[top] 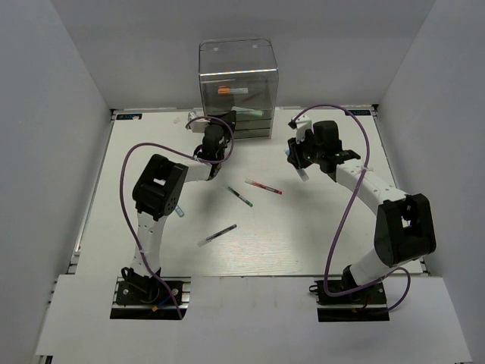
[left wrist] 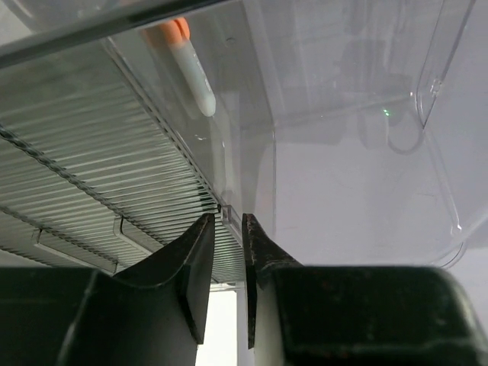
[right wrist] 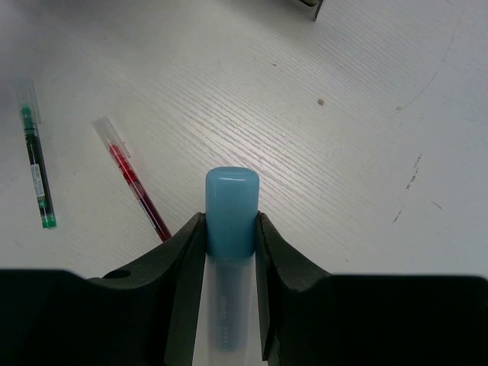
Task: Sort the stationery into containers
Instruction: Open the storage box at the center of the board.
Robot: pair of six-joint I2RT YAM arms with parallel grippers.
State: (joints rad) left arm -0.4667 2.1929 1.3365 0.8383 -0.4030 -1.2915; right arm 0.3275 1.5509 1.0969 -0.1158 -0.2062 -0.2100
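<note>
Step in hand, as I read it: getting a drawer open for the next marker.

Obs: the left claw (top: 216, 142) sits at the far edge of the bench (top: 280, 250), nose against the front of the clear drawer box (top: 239, 76). Its wrist view shows the fingers (left wrist: 200, 259) almost together, with a slim gap between them. A clear drawer lip (left wrist: 226, 214) lies right at their tips. Whether the lip is pinched, I cannot tell. An orange-capped marker (left wrist: 187, 65) already lies inside the box's tall upper part.

Obs: the right claw (right wrist: 231, 219) is clamped on the blue-capped marker (right wrist: 231, 200), cap outward. It is held off the bench, right of the box.

Unsorted at mid-bench: red pen (top: 263, 186), green pen (top: 239, 196) just beside it, and a dark pen (top: 217, 234) toward the near edge.

Next move, judged: the left claw needs a firm hold on the lip and a straight pull toward the near edge. The right claw can then carry its marker over the opened drawer and let go. Risk: the thin lip slips out.
</note>
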